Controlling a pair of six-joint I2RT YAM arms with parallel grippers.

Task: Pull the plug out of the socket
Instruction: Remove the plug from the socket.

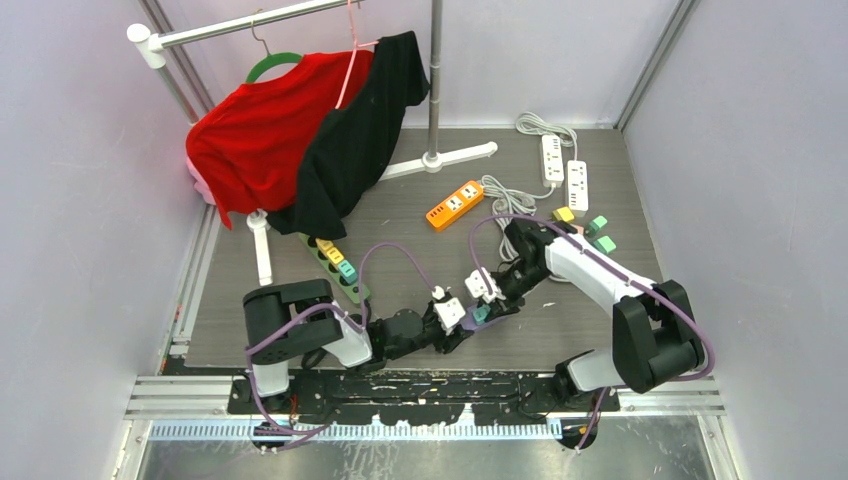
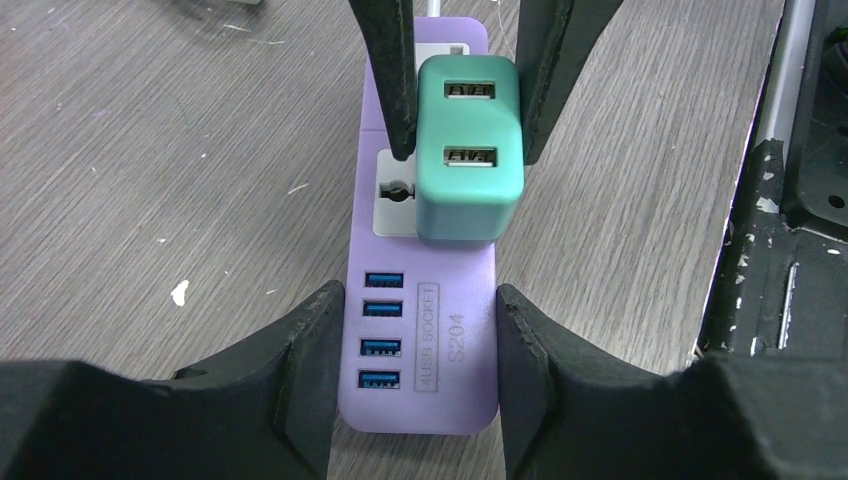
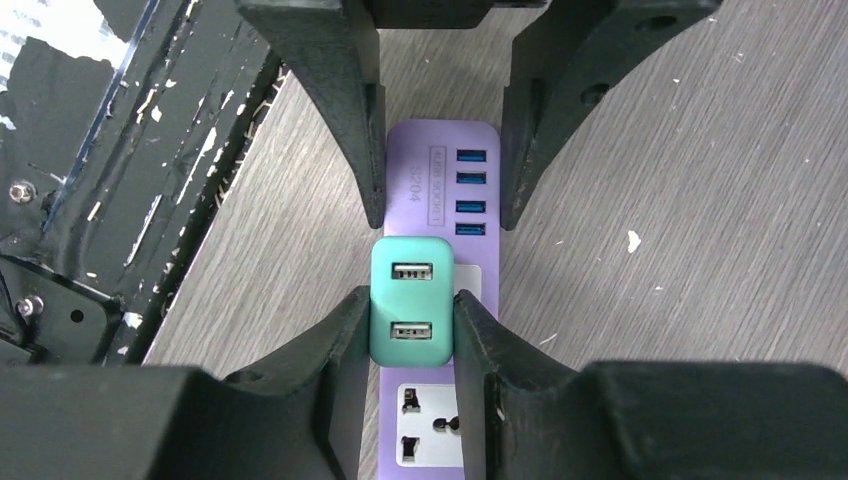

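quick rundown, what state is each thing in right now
teal plug: held just above the strip, clamped on both sides
purple power strip: held up off the table, USB ports empty
left gripper: shut on the purple power strip's USB end
right gripper: shut on the teal plug
red shirt: hanging from the rail
black shirt: hanging from the rail

Overhead view far; wrist views close, opposed, share power strip [image 2: 425,400].

A robotics test cell is suggested by plain panel walls [image 1: 60,200], aluminium framing [image 1: 655,60], and a table [image 1: 400,215] set with assorted power strips [image 1: 551,158]
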